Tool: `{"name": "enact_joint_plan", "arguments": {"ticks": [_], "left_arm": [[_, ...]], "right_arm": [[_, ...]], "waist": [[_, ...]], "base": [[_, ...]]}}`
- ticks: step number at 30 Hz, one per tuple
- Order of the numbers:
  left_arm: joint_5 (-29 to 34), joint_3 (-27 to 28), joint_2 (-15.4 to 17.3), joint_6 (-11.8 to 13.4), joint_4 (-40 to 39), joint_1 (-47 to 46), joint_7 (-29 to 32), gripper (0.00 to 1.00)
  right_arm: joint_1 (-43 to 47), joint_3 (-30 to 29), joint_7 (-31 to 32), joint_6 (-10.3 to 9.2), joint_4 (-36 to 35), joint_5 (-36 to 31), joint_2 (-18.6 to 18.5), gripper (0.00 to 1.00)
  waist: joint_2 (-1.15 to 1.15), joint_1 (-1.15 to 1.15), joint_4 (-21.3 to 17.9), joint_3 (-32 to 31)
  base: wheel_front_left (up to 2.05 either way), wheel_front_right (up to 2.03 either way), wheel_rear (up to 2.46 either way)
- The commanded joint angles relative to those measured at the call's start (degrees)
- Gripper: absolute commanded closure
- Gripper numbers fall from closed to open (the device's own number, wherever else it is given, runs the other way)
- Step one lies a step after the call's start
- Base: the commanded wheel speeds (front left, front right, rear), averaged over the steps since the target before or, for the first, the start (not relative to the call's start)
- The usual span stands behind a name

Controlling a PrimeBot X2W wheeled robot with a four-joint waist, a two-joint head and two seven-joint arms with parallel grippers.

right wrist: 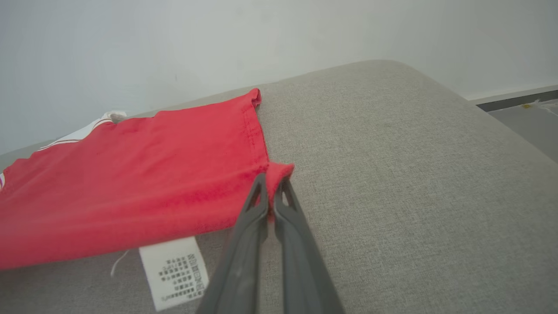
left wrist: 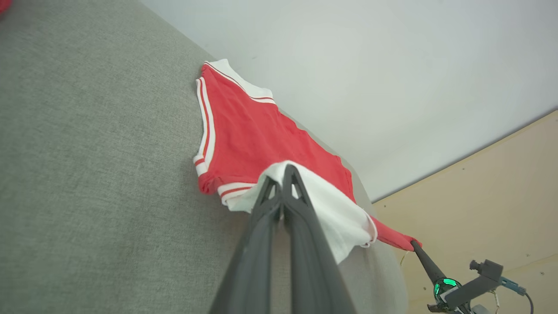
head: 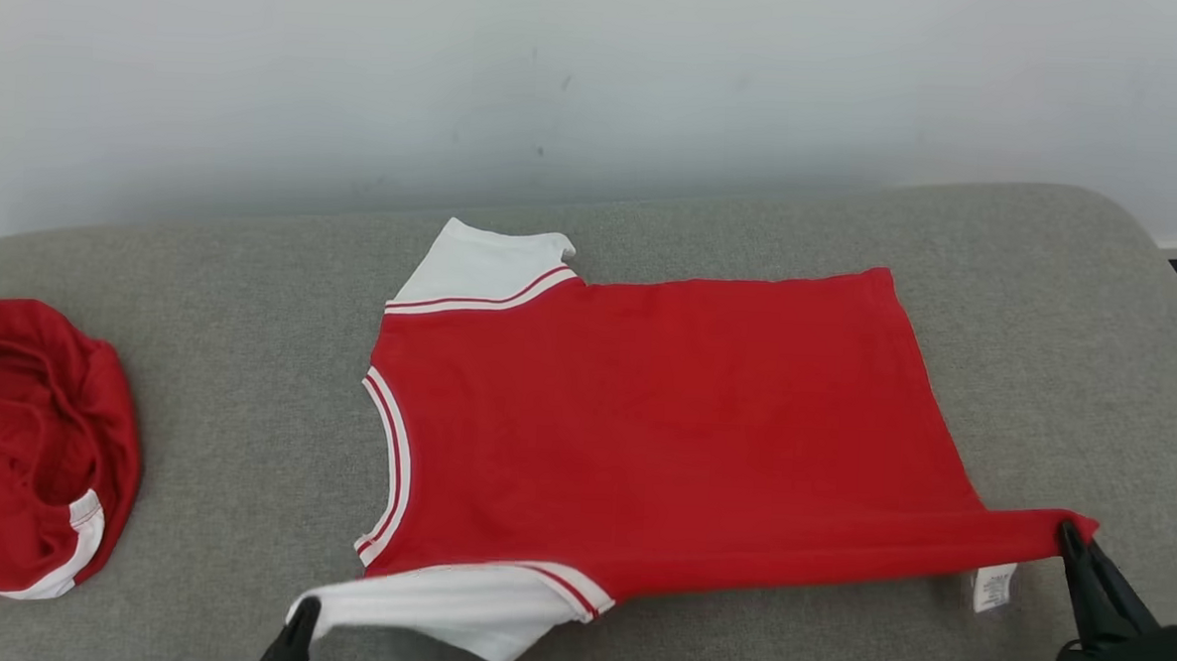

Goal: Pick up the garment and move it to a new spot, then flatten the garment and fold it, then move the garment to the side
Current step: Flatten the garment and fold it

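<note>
**A:** Position of the garment?
**B:** The red T-shirt (head: pixel 664 423) is spread out at the centre of the grey cushion (head: pixel 204 274), its near side lifted. Neckline points to 9 o'clock, hem to 3 o'clock. One white sleeve sits at 11 o'clock, the other at 7.

**A:** And the arms?
**B:** At 7 o'clock of the shirt, the left gripper (head: pixel 304 611) has its fingers pinched together on the near sleeve's edge, with white cloth draped over the tips. At 4 o'clock, the right gripper (head: pixel 1071 535) is clamped narrow on the near hem corner, which is drawn out to a point.

**A:** Anything by that corner?
**B:** A white care label (head: pixel 994 590) sticks out from under the hem, just beside the fingertips on their 9 o'clock side.

**A:** Other items?
**B:** A second red garment (head: pixel 37 446) with white trim lies crumpled at 9 o'clock, well apart from the shirt. A pale wall (head: pixel 600 73) stands at 12.
</note>
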Motion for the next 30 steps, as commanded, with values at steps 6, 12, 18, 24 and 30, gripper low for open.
{"name": "enact_joint_plan", "arguments": {"ticks": [6,12,18,24,30], "left_arm": [[1.61,0.23,-2.35,-1.86,4.92,-7.69,-0.24,1.0],[3.98,-0.5,-4.16,-4.26,12.38,-17.4,0.49,1.0],[6.38,-2.26,-6.35,-7.01,20.95,-26.7,1.42,1.0],[11.43,-4.42,-6.84,-8.91,28.18,-33.75,1.09,1.0],[14.3,-5.74,-7.74,-9.85,34.44,-37.76,0.75,1.0]], "right_arm": [[-5.88,2.73,0.38,-0.09,3.89,-3.4,1.03,1.0],[-13.94,5.29,-0.33,-0.08,9.58,-5.16,2.08,1.0],[-22.13,7.52,-1.05,-0.08,14.89,-6.42,3.01,1.0],[-28.34,8.5,-1.12,-0.09,17.91,-8.55,4.14,1.0],[-31.39,7.51,-1.15,-0.09,19.35,-10.84,5.61,1.0]], "waist": [[0.01,0.01,0.11,2.73],[0.01,0.01,0.66,6.51],[0.01,0.01,0.85,10.87],[0.01,0.01,0.55,14.51],[0.01,0.01,0.1,16.3]], "base": [[0.0,0.0,0.0],[0.0,0.0,0.0],[0.0,0.0,0.0],[0.0,0.0,0.0],[0.0,0.0,0.0]]}}
